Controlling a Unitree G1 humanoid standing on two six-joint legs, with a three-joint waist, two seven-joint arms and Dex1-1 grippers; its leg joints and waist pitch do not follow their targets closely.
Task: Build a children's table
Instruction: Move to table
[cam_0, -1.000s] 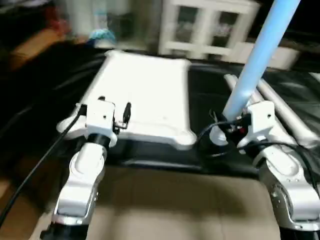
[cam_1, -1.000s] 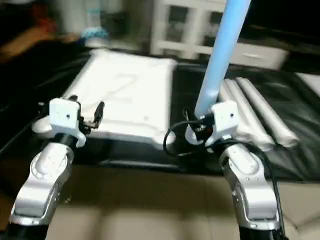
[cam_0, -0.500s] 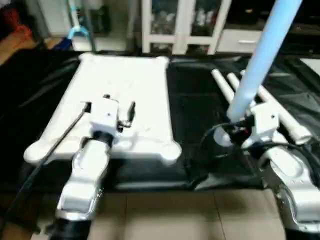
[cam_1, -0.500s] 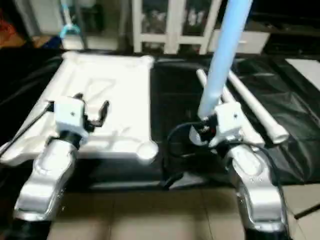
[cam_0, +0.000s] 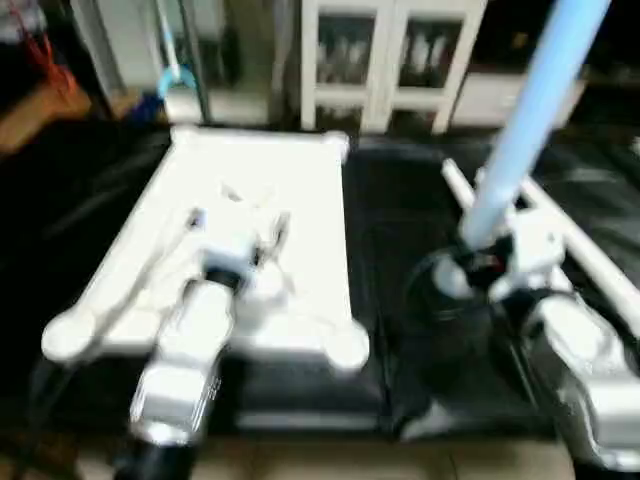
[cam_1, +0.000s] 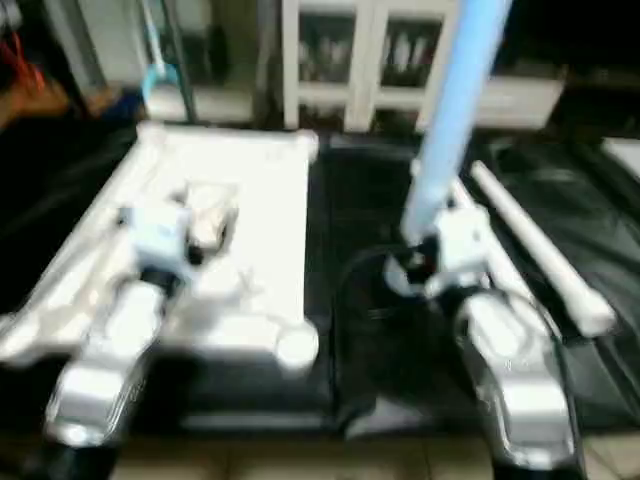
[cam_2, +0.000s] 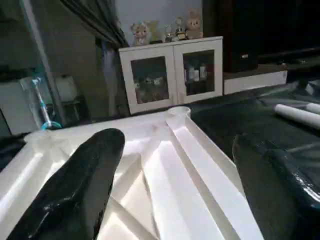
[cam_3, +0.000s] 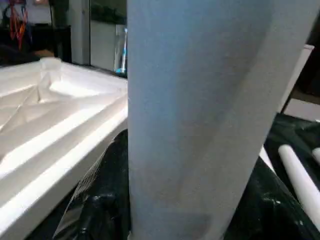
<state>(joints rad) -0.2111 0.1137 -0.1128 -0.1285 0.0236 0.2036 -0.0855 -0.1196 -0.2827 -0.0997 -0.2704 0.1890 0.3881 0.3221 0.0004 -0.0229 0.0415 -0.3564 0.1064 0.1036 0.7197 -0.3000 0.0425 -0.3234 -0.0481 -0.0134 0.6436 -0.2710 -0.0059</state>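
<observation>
Off at my far left, past the black mat (cam_0: 400, 215), a blue-handled thing (cam_0: 168, 62) leans by the wall, too blurred for me to name. Nearer in, the white table top (cam_0: 300, 185) lies flat on the mat with its ribbed underside up, round sockets at its corners; one near-corner socket (cam_0: 345, 348) sits close to the mat's front edge and another far-corner socket (cam_2: 178, 112) points toward the cabinet. My left gripper (cam_0: 238, 228) hovers over the near half of that top, its two black fingers (cam_2: 80, 185) spread wide with nothing between them, the raised ribs (cam_2: 192, 150) running beneath and away from them. Behind the top stands a white glass-door cabinet (cam_0: 390, 60) with small figures on its shelf top. Moving right, my right gripper (cam_0: 478, 262) is clamped on a table leg (cam_0: 525, 115), a long pale tube that rises steeply from my fingers and leans a little to the right, running out of the top of the head view; it is held beside the table top, over the bare mat, apart from any socket. Further right, a spare leg (cam_1: 540, 250) lies on the mat at a slant, and in my right wrist view another one (cam_3: 299, 177) lies just beyond the held one.
</observation>
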